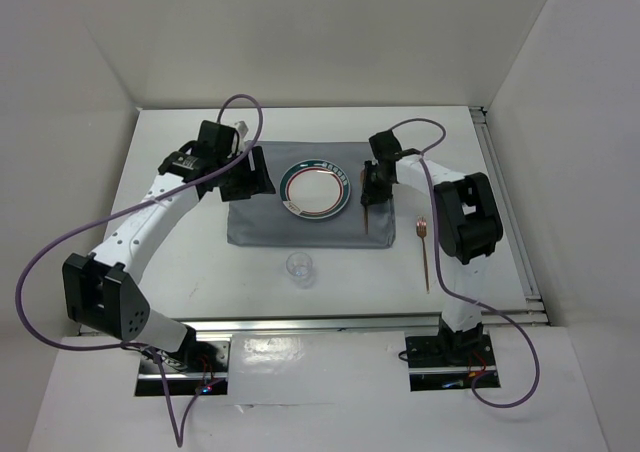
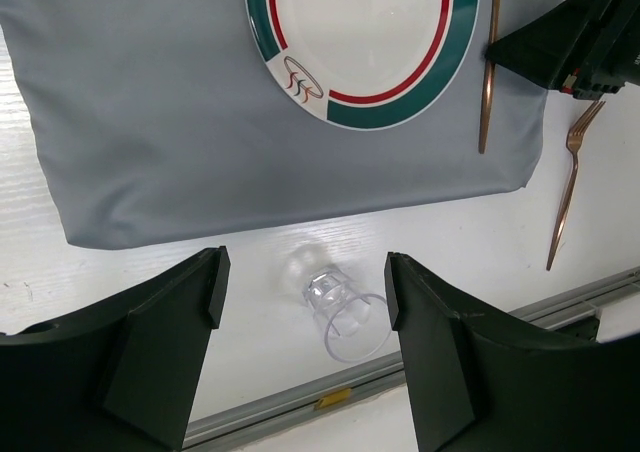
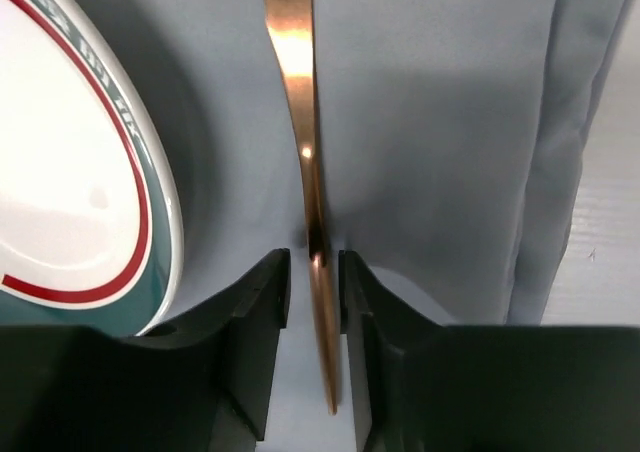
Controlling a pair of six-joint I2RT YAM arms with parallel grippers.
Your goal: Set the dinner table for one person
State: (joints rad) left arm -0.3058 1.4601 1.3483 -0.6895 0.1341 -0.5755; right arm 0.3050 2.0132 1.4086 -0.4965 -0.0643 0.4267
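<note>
The white dinner table [image 1: 180,272] holds a grey cloth mat [image 1: 260,227] with a green- and red-rimmed plate [image 1: 315,189] on it. A copper knife [image 1: 366,217] lies on the mat right of the plate. My right gripper [image 3: 314,272] is down over the knife [image 3: 305,152], its jaws narrowly apart, with a small gap on each side of the handle. A copper fork [image 1: 424,252] lies on the table right of the mat. A clear glass [image 1: 301,268] stands in front of the mat. My left gripper [image 2: 305,287] is open and empty, high over the mat's left part, with the glass [image 2: 345,312] seen between its fingers.
A silver rail [image 1: 330,322] runs along the table's near edge and another along the right edge [image 1: 510,212]. White walls enclose the back and both sides. The left arm's purple cable [image 1: 60,262] loops over the table's left side.
</note>
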